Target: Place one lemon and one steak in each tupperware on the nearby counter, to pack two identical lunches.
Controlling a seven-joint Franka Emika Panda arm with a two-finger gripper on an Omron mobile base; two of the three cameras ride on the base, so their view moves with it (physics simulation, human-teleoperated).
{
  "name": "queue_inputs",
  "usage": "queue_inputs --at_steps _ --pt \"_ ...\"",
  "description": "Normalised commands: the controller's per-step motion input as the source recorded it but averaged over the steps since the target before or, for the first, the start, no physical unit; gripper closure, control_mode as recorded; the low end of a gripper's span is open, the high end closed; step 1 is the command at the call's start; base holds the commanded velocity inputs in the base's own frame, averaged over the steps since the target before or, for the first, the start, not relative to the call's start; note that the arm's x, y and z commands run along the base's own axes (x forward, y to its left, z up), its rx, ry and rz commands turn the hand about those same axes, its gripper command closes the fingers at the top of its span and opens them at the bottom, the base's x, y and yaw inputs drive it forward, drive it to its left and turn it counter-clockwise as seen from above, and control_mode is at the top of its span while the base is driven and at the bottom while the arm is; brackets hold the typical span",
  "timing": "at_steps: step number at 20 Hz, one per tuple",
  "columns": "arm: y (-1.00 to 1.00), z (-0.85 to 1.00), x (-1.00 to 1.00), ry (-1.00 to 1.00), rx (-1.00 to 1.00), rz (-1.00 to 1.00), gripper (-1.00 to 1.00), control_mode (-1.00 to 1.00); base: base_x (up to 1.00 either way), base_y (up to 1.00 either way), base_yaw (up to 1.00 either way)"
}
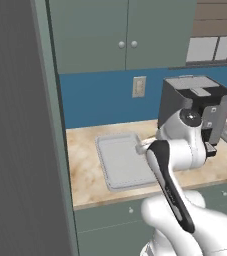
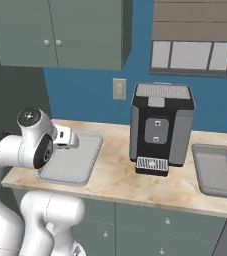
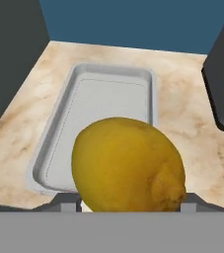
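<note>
Filling the lower middle of the hand view, a bright yellow, roundish-oval lemon sits between the gripper's two small finger tips, which are clamped on its sides, so the fruit is grasped and held in the air. Its skin is smooth with a faint mottling, and a blunt nub bulges at its lower right end. Beyond and below it lies a shallow rectangular grey tupperware tray with a raised rim and rounded corners; the floor of the tray that can be seen is bare, and part of it is hidden behind the fruit.

From the left base view, the white arm with its dark joints reaches over the same grey tray, which rests on the long beige marbled stone counter near a tall grey-green side panel. A boxy black and grey coffee machine stands on the counter just to the right of the tray.

From the right base view, the hand hangs above the left tray, with the coffee machine between it and a second grey tupperware tray at the far right of the counter. A beige wall outlet sits on the blue wall, under grey-green upper cabinets.
</note>
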Motion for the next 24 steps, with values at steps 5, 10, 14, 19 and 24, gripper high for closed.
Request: queue_inputs --at_steps 5,10,14,19,24 --pt "0.21 -0.56 1.0 0.23 0.01 0.0 1.0 -1.0 0.0 0.0 0.0" --pt "0.3 -0.33 1.0 0.21 0.0 0.0 1.0 -1.0 0.0 0.0 0.0" --pt "0.14 -0.24 0.9 0.13 0.0 0.0 1.0 -1.0 0.0 0.0 0.0" --pt "0.11 -0.33 0.71 0.11 0.0 0.0 1.0 -1.0 0.0 0.0 0.0" --pt "0.13 -0.64 0.29 0.03 0.0 0.0 1.0 -1.0 0.0 0.0 0.0"
